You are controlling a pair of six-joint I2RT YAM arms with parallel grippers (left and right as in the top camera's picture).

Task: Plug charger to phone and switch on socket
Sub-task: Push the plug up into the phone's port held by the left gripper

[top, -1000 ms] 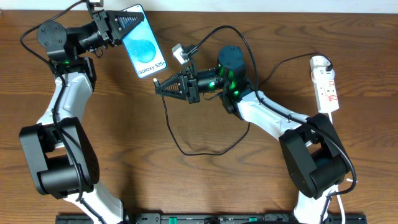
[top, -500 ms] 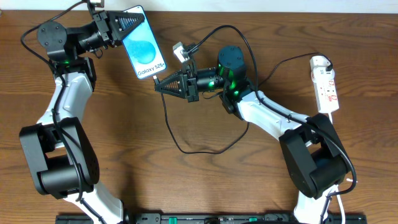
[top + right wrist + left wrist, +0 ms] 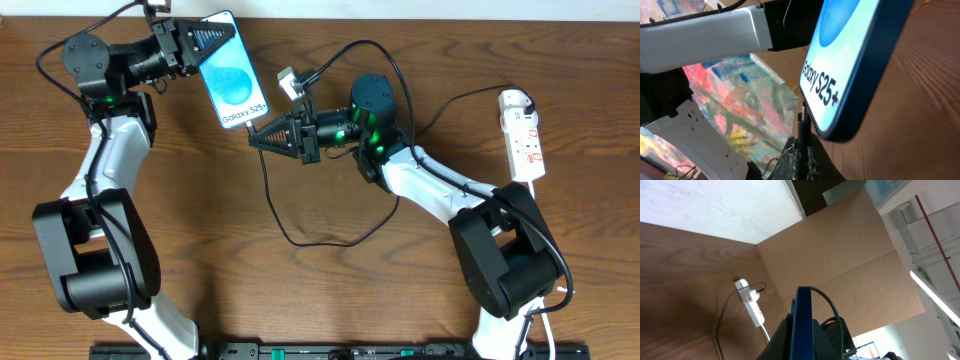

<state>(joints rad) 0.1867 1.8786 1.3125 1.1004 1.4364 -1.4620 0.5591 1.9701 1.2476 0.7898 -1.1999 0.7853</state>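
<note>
The bare desk [image 3: 250, 300] between my two arms is open, apart from the charger [image 3: 300, 240] looping across its middle. My left end effector [image 3: 218, 38] and the phone [image 3: 232, 82] block the far left corner. My right end effector [image 3: 255, 137] sits at the phone's lower end, with no gap to pass through. The socket [image 3: 524, 140] lies at the far right edge, and my right arm [image 3: 430, 185] and the charger cross the way there.

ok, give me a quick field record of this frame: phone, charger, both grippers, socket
phone: screen lit, held by the end opposite the text
left gripper: shut on phone
charger: loops across table; plug at phone's bottom edge, seating unclear
right gripper: shut on charger, just behind plug
socket: far right of table, untouched, switch state unreadable
</note>
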